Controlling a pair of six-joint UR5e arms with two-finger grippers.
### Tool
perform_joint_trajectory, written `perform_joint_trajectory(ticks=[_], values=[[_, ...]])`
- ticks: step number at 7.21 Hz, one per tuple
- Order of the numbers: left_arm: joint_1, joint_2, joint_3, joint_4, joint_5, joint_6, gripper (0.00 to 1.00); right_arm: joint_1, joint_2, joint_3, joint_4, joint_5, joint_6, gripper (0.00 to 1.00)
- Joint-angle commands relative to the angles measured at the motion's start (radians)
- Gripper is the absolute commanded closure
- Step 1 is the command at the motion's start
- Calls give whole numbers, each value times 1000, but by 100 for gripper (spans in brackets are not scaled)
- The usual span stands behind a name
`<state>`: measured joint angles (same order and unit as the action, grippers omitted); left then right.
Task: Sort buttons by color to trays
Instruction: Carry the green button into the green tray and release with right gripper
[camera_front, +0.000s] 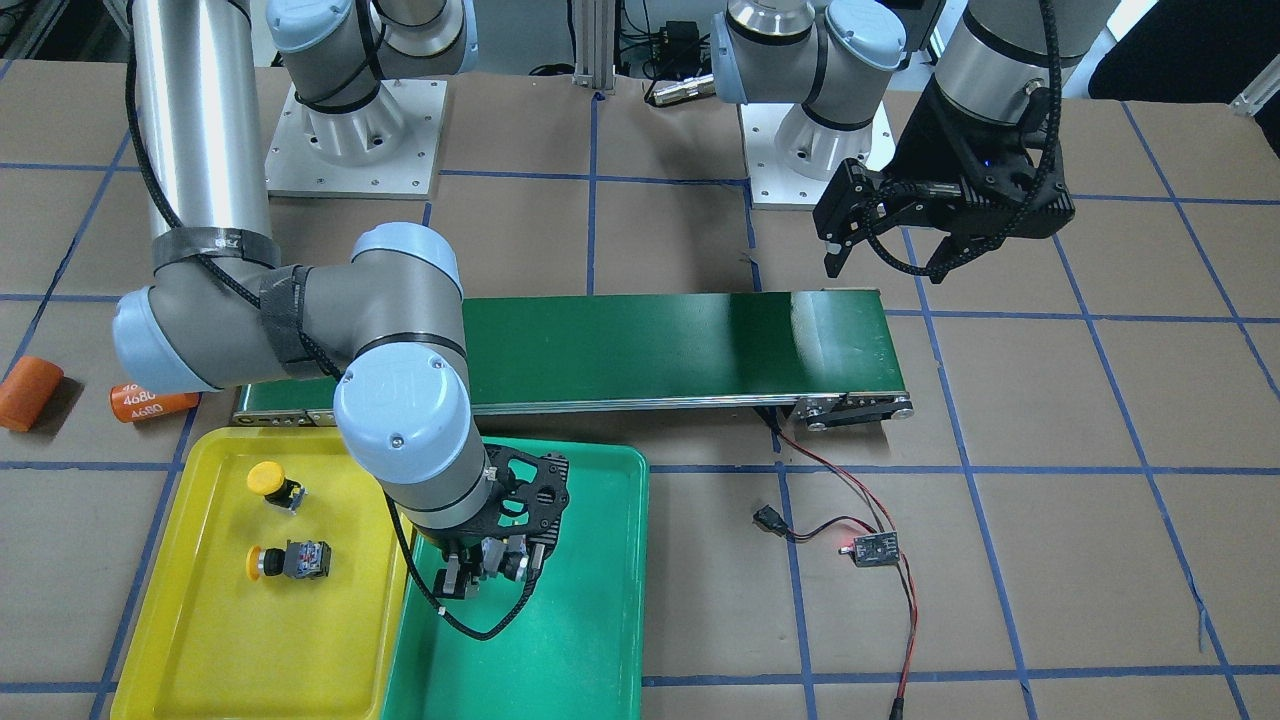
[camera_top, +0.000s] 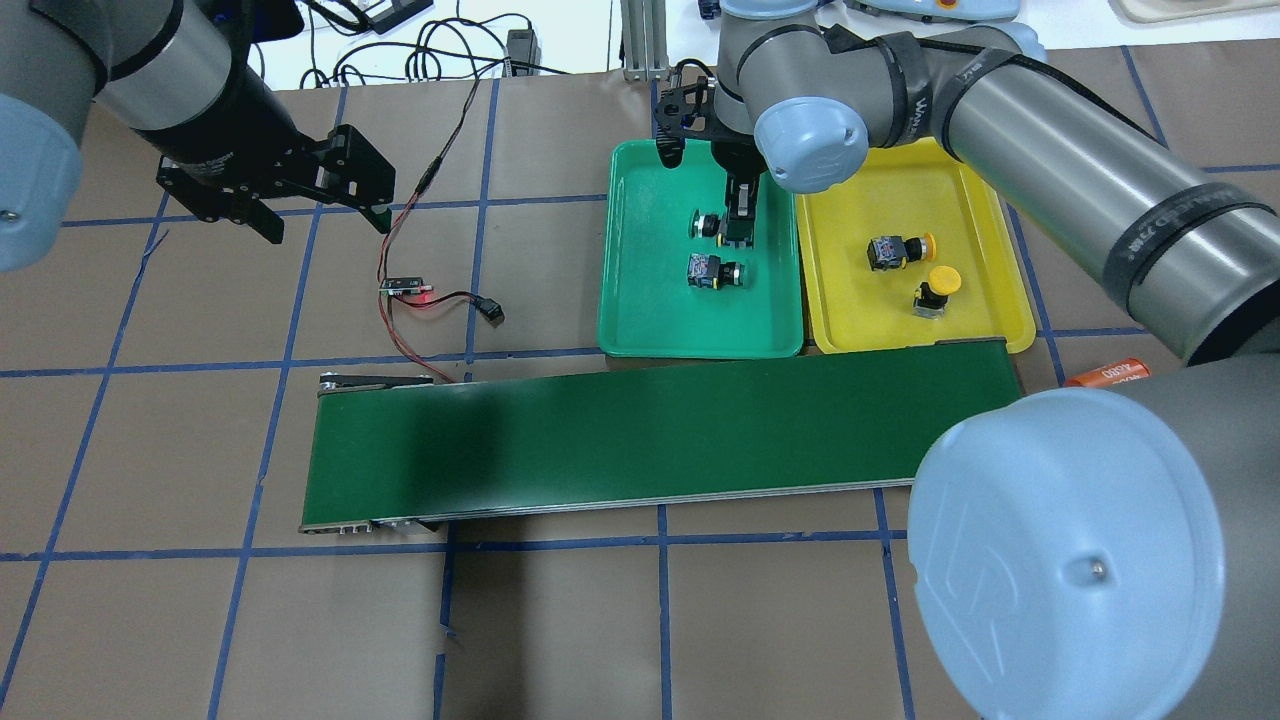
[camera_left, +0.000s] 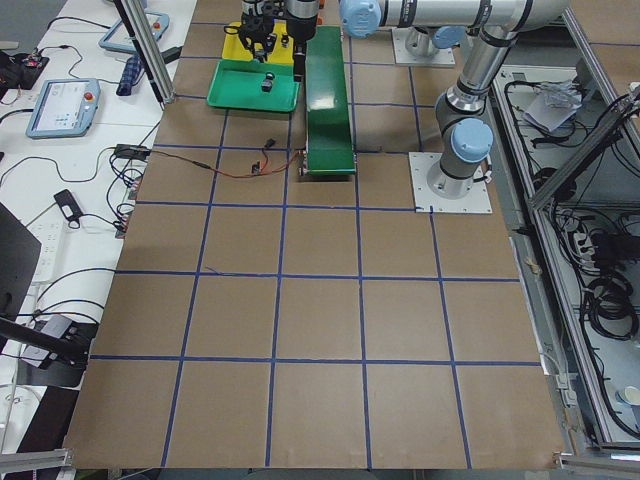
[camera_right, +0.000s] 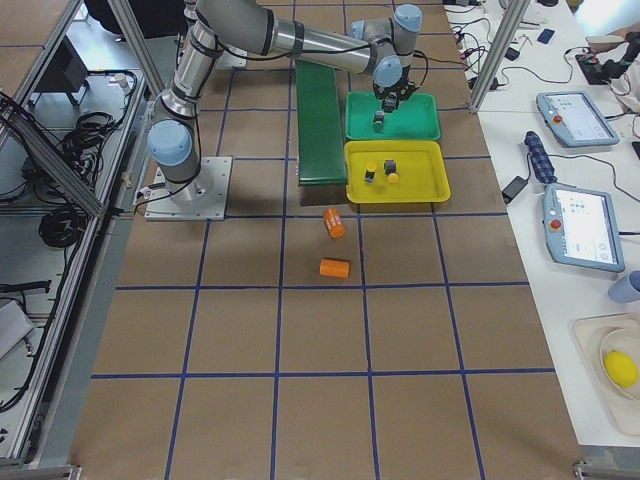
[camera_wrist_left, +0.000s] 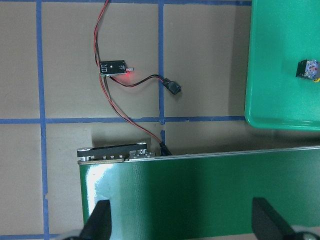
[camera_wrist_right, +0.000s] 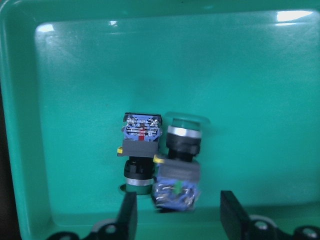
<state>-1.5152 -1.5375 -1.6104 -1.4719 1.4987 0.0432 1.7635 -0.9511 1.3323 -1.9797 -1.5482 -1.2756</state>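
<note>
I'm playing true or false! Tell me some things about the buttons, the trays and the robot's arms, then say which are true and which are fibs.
1. Both yellow buttons lie in the yellow tray. True.
2. A button is riding on the conveyor belt. False: no button shows on it; three are in the trays, and one is in the air at the right tool.
3. The right tool hangs over the green tray. True.
4. The left tool is holding something. False: it is open and empty, above the table near one end of the belt.
5. One green button lies in the green tray, and the other is just being let go above it. True.
</note>
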Motion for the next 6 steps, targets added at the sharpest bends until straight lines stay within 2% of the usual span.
perform_joint_trajectory(ticks=[1, 3, 6], values=[[1, -6, 3, 2, 0, 1, 0, 2, 15, -1, -8, 5, -4, 0], [3, -9, 9, 2, 0, 1, 0, -9, -35, -4, 37, 2, -7, 0], [3, -9, 9, 2, 0, 1, 0, -35, -237, 8, 180, 2, 117, 0]])
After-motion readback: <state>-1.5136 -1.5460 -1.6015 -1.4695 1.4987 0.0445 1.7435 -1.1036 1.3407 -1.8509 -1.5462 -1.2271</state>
